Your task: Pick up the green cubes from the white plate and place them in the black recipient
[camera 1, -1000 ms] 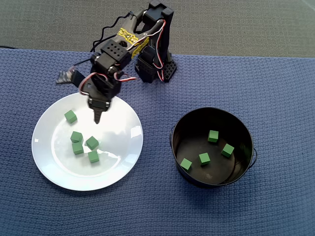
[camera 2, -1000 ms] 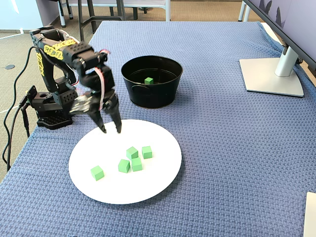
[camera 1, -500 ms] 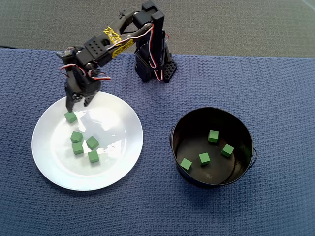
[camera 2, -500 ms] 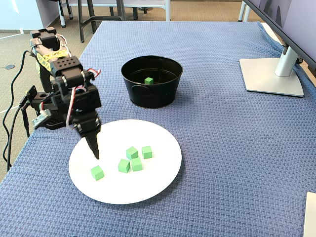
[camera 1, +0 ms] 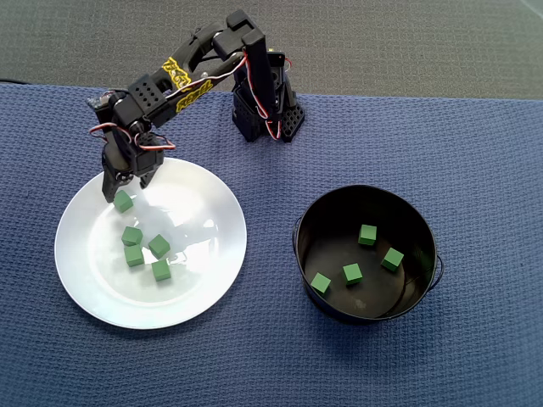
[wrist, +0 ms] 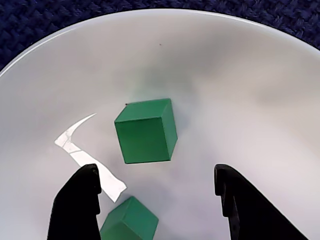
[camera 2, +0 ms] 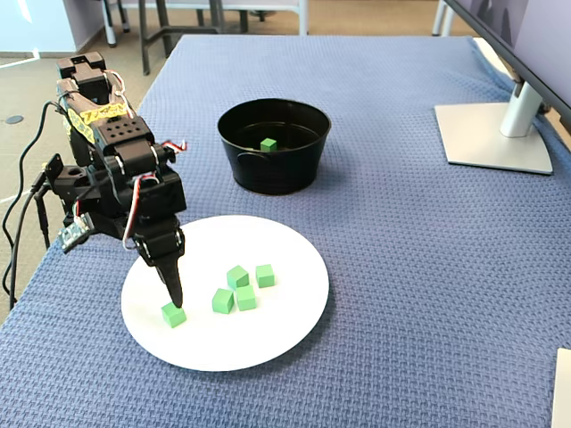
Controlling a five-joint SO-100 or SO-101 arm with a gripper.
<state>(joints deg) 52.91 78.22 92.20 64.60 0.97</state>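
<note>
Several green cubes lie on the white plate: one alone at its upper left, the others clustered near the middle. My gripper hangs open just over the lone cube. In the wrist view one cube lies just beyond the black fingers, and a second cube shows low between them, untouched. In the fixed view the gripper points down right beside the lone cube. The black recipient stands to the right, holding several green cubes.
The arm's base stands behind the plate at the blue cloth's far edge, with cables trailing off the table. A monitor stand sits at the far right of the fixed view.
The gripper swung from over the plate's far middle to the left and dropped low beside the lone cube. No cube has moved.
</note>
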